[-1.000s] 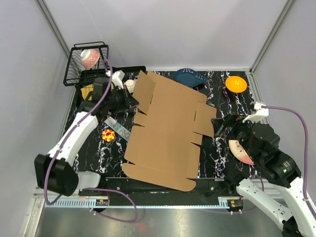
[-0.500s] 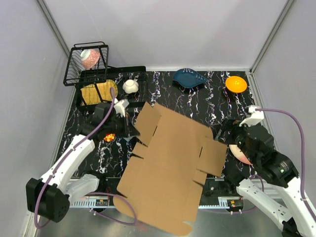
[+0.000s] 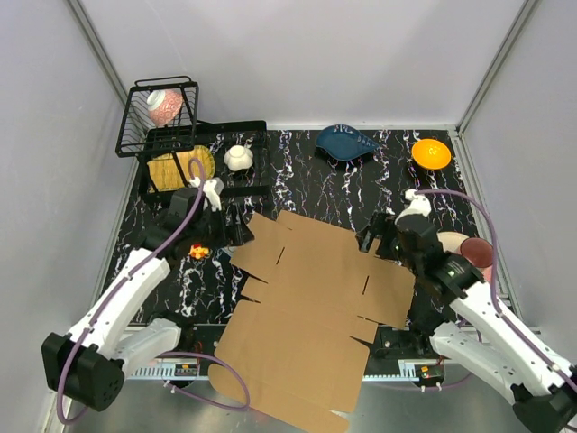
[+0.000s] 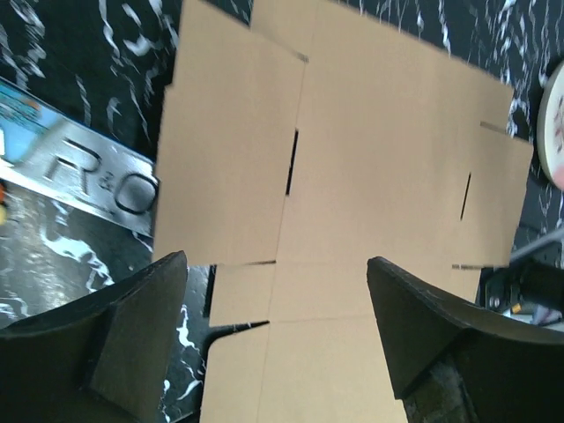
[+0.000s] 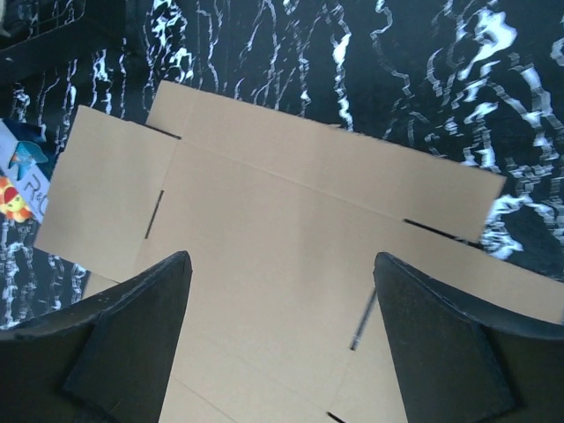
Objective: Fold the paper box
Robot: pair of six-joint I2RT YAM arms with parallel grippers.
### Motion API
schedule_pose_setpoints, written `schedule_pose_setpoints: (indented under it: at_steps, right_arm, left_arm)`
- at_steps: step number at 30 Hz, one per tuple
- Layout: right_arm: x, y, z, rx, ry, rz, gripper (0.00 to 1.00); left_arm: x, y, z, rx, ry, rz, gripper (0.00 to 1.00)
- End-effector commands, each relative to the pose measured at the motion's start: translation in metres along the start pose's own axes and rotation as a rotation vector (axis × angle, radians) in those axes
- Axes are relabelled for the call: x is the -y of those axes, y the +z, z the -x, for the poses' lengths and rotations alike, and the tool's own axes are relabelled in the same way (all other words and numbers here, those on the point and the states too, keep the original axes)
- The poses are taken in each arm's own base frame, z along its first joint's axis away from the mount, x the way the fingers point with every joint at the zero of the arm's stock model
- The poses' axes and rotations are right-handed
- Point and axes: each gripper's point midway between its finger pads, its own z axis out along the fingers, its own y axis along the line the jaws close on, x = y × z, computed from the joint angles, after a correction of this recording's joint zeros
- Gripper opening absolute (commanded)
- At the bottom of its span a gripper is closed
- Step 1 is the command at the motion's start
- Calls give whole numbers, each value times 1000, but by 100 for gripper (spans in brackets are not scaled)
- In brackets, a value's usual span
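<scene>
Across the black marbled table's (image 3: 306, 171) near edge, your plain brown corrugated paper box (image 3: 311, 316) lies flat, no flap folded yet, with left gripper (image 4: 273, 264) and right gripper (image 5: 280, 262) both spread empty above it.

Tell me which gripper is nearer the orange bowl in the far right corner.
Right. The right gripper is at the paper box's right edge, nearside and left of the orange bowl; the left gripper is across the box at its left edge.
</scene>
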Motion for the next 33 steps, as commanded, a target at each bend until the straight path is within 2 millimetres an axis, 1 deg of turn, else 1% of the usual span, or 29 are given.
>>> schedule_pose_setpoints:
  at_steps: [1, 2, 3, 4, 5, 6, 7, 8, 9, 10, 11, 12, 13, 14, 15, 16, 17, 18, 19, 20, 21, 22, 23, 25, 26, 27, 28, 32, 33]
  right_arm:
    - [-35, 27, 4, 19, 77, 121, 83]
    - [-34, 41, -13, -40, 72, 114, 79]
    - [-36, 48, -19, -59, 76, 117, 75]
    - [-40, 55, -19, -56, 91, 132, 69]
    - [-38, 67, -36, -111, 85, 119, 66]
    - [-38, 73, -41, -127, 83, 120, 65]
    - [-42, 79, -42, -122, 91, 136, 63]
    - [-37, 89, -56, -161, 83, 114, 62]
    - [-37, 94, -60, -174, 81, 116, 62]
    - [-39, 99, -62, -177, 78, 122, 61]
    - [-35, 107, -73, -208, 69, 98, 61]
    - [-33, 112, -76, -218, 66, 89, 61]
    - [-33, 116, -78, -221, 61, 86, 61]
    - [-28, 123, -88, -249, 53, 64, 63]
    - [-27, 126, -91, -261, 51, 58, 63]
    - [-27, 129, -94, -269, 44, 58, 64]
    - [-22, 135, -103, -298, 40, 33, 65]
    - [-20, 138, -107, -311, 38, 22, 65]
    - [-19, 141, -111, -324, 42, 15, 65]
    - [-15, 144, -122, -355, 39, -2, 65]
    - [-12, 147, -126, -366, 44, -10, 65]
    - [-8, 151, -134, -386, 44, -26, 66]
    - [-5, 152, -138, -396, 45, -38, 66]
    - [-3, 154, -143, -412, 44, -48, 68]
    - [0, 155, -146, -418, 44, -58, 68]
    - [0, 155, -147, -421, 42, -60, 69]
    - [2, 154, -149, -423, 41, -64, 69]
    - [3, 151, -144, -401, 33, -59, 70]
    - [3, 150, -145, -404, 33, -59, 71]
  left_arm:
    - [8, -34, 61, 232, 51, 77, 86]
    - [9, -36, 67, 254, 49, 78, 86]
    - [11, -35, 71, 270, 43, 74, 86]
    - [20, -34, 80, 299, 51, 32, 85]
    - [24, -28, 82, 293, 51, 9, 85]
    - [31, -25, 86, 295, 47, -25, 84]
    - [41, -14, 92, 287, 55, -79, 84]
    - [47, -10, 97, 285, 59, -102, 83]
    - [51, -4, 101, 280, 62, -113, 82]
    - [53, 15, 99, 238, 74, -111, 81]
    - [61, 19, 106, 237, 91, -115, 81]
    - [67, 28, 101, 211, 130, -114, 81]
    - [61, 47, 98, 174, 135, -72, 81]
    - [68, 51, 104, 174, 153, -69, 81]
    - [70, 59, 98, 145, 178, -53, 81]
    - [59, 76, 96, 118, 174, 5, 81]
    - [59, 81, 98, 110, 174, 20, 81]
    - [53, 87, 96, 90, 164, 47, 81]
    - [41, 100, 93, 65, 158, 99, 81]
    - [40, 103, 97, 66, 157, 114, 81]
    - [35, 107, 95, 50, 160, 137, 81]
    - [26, 117, 92, 28, 162, 174, 81]
    - [27, 119, 97, 29, 166, 184, 81]
    - [7, 125, 94, -9, 171, 284, 81]
    - [5, 123, 98, -8, 177, 308, 82]
    - [-1, 120, 94, -27, 186, 343, 82]
    - [-9, 115, 99, -5, 192, 393, 83]
    - [-33, 95, 101, 29, 186, 487, 88]
    - [-44, 90, 105, 38, 158, 510, 88]
